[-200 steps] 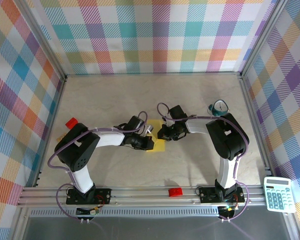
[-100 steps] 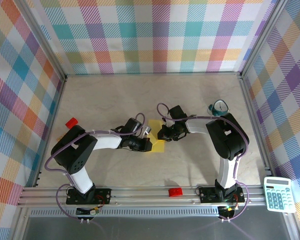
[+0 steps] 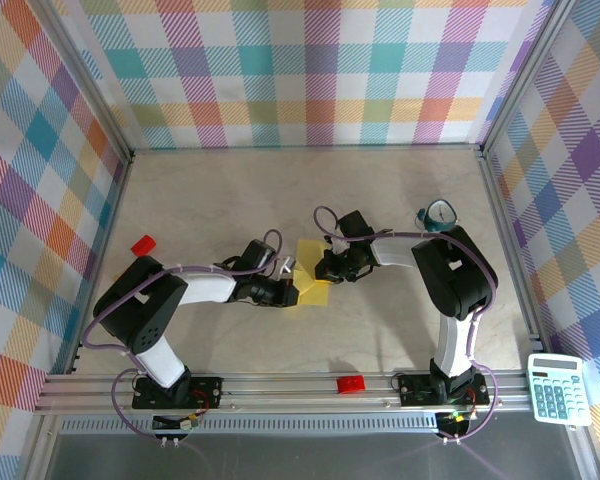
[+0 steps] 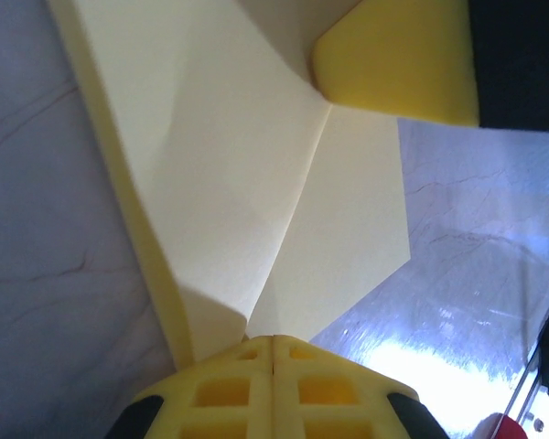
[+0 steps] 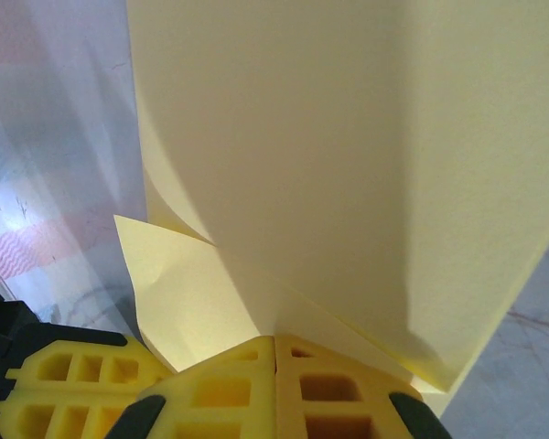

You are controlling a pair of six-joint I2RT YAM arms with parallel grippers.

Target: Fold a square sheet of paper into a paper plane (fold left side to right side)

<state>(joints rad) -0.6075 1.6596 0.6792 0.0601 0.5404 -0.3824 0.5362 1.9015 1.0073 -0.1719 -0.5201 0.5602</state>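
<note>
Left hand [image 3: 290, 291] shifted toward 9 o'clock, clenched on edge of square sheet of paper [image 3: 311, 265]. Right hand [image 3: 325, 269] at sheet's 3 o'clock side, pinching same sheet. Sheet creased.

Top view: thin yellow square sheet of paper [image 3: 313, 292] partly under the ends of left arm [image 3: 215, 288] and right arm [image 3: 395, 250]; creases too small to read. Left wrist: sheet cut by top edge, corner hidden between left fingers [image 4: 224, 393]; red object [image 4: 500, 428] cropped at bottom edge, unidentifiable. Right wrist: sheet runs off top and right; surface [image 5: 55, 110] blurred.
</note>
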